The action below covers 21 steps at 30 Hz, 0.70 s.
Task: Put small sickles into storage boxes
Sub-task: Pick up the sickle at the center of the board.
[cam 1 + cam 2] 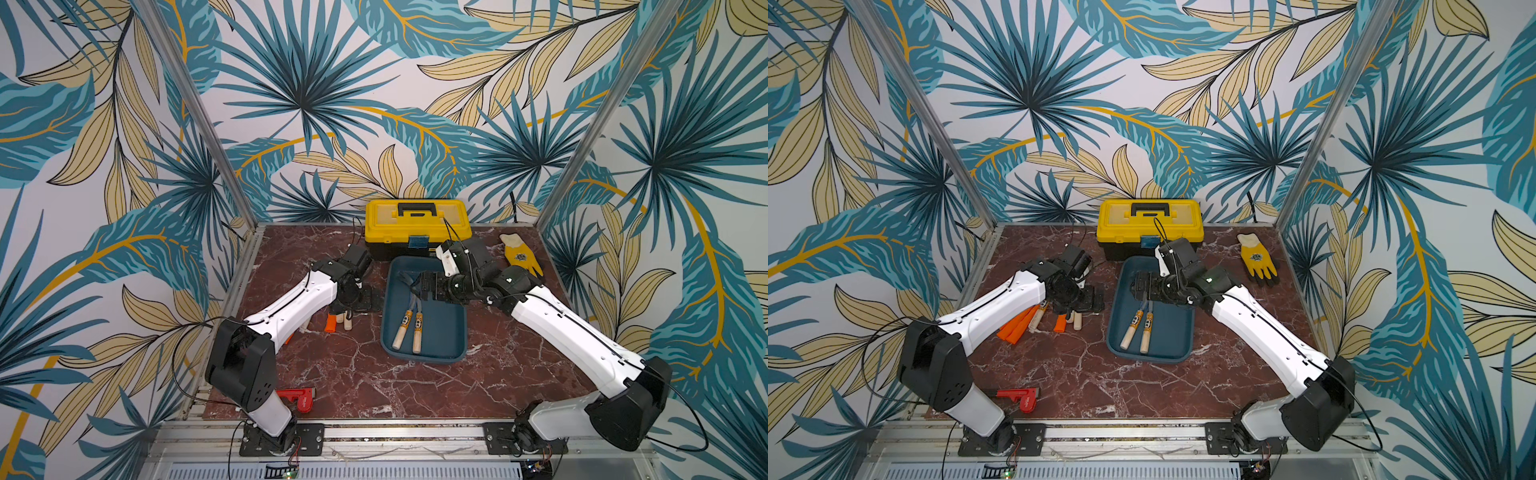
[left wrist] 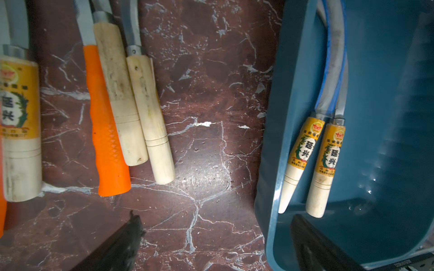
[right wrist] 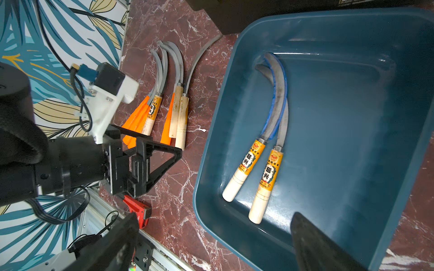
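The dark teal tray (image 1: pixel 446 332) sits mid-way across the red marble desk (image 1: pixel 374 386), just in front of the yellow-and-black toolbox (image 1: pixel 415 220). Two labelled sickles (image 3: pixel 270 173) lie inside it side by side in its left half, with their pale wooden handles toward the robot and their curved blades overlapping toward the far end. The right pincer (image 3: pixel 215 217) hangs over the tray's far part, spread wide with nothing in it. The remaining sickles (image 3: pixel 180 122), some orange-handled and some wooden, lie bunched on the desk left of the tray. The left pincer (image 2: pixel 216 218) hovers above the bare strip between that bunch and the tray, likewise wide and empty. A yellow glove (image 1: pixel 519 257) lies far right, and a red tool (image 1: pixel 1017 397) lies near the left arm's base.
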### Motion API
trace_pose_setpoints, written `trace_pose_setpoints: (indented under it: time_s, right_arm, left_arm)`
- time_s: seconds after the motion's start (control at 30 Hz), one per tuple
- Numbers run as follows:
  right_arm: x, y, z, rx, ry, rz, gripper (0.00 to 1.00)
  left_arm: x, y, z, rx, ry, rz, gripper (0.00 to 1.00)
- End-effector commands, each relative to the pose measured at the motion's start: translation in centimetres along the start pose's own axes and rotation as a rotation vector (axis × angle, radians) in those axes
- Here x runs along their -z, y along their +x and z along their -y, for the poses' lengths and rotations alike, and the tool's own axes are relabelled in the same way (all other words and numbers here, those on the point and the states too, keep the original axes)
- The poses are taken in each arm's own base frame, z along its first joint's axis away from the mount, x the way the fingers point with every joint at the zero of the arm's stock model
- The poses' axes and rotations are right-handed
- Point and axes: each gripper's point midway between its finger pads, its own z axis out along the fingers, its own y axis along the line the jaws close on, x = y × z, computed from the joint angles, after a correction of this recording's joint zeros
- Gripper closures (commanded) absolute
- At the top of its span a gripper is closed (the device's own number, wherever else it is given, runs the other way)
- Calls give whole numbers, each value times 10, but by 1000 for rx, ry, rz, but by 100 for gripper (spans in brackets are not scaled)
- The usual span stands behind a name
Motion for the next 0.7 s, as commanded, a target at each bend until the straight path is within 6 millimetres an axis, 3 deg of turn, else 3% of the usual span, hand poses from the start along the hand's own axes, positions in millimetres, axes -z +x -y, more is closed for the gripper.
trace_pose_setpoints:
  time_s: [0.0, 0.2, 0.37, 0.67]
  right_arm:
    - [-5, 0, -9, -4, -28, -8, 0]
    - [-13, 5, -11, -11, -34, -34, 0]
    - [-18, 8, -11, -12, -37, -53, 1]
    - [-26, 14, -7, -1, -21, -87, 0]
  left_arm:
    - [-9, 1, -11, 22, -32, -17, 3]
    - [-26, -4, -23, 35, -91, -39, 26]
    - [-38, -10, -31, 55, -118, -58, 37]
    - [-62, -17, -41, 56, -150, -99, 45]
